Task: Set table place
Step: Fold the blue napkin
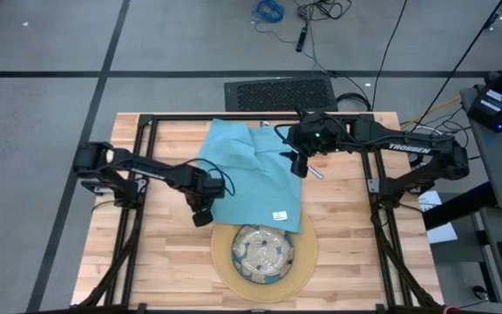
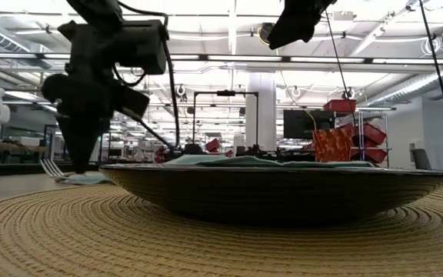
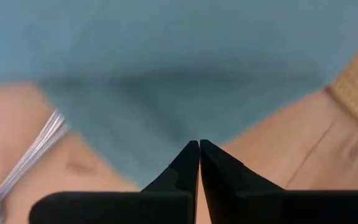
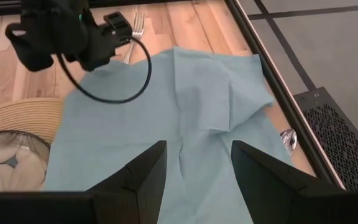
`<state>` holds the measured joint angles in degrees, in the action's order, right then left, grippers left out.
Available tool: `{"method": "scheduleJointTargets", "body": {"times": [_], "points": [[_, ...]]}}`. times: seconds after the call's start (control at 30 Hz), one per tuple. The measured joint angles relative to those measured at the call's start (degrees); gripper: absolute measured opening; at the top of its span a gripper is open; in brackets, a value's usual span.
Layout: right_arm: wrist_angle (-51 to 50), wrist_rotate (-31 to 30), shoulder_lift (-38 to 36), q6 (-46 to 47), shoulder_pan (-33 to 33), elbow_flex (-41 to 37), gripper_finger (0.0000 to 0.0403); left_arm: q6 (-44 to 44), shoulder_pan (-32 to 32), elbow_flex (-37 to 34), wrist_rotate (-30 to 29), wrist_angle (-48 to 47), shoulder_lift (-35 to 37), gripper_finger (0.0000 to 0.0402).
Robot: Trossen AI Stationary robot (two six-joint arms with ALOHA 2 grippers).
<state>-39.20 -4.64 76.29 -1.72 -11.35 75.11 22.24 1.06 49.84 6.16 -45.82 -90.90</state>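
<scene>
Across the wooden worktop [image 1: 164,270] the teal napkin [image 1: 251,179] lies spread, its near-left corner under your left pincer [image 1: 201,218], pressed together on it, right pincer [image 1: 300,166] spread at two o'clock.

Plank table [image 1: 172,262]: napkin [image 1: 255,179], mat [image 1: 308,257], fork [image 4: 133,32].

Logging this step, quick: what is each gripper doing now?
Left gripper: shut at the edge of the teal cloth napkin; grip not discernible.
Right gripper: open, above the napkin, holding nothing.
</scene>
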Motion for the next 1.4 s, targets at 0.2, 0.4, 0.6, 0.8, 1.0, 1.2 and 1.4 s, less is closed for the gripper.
{"method": "scheduleJointTargets", "body": {"times": [0.2, 0.4, 0.6, 0.8, 1.0, 1.2, 1.4], "points": [[-0.2, 0.0, 0.0, 0.2, 0.0, 0.0, 0.0171, 1.4, 2.2, -0.9, 0.4, 5.4, -4.5, 0.0000], [-0.5, 0.2, 0.0, 0.4, 0.2, 0.0, 0.0171, 6.0, 5.6, -1.1, -1.4, 5.0, -5.3, 0.0000], [-0.5, 0.2, 0.0, 0.4, 0.2, 0.0, 0.0171, 11.1, 9.4, -1.4, 0.0, 4.1, -4.6, 0.0000], [-0.6, 0.3, 0.0, 0.1, 0.2, 0.0, 0.0171, 15.6, 13.1, -1.4, 0.5, 2.8, -4.6, 0.0000], [-4.6, 0.3, 0.0, 0.9, 0.2, 0.0, 0.0171, 19.9, 16.3, -1.5, 0.9, 2.6, -4.6, 0.0000], [-7.6, 2.0, -0.1, 4.2, 1.4, -3.9, 0.0171, 23.1, 18.1, -1.2, 0.5, 3.2, -4.6, 0.0000], [2.7, 6.7, 0.0, 8.6, 4.9, -16.0, 0.0171, 25.4, 19.8, -1.1, 0.6, 5.0, -4.6, 0.0000]]}}
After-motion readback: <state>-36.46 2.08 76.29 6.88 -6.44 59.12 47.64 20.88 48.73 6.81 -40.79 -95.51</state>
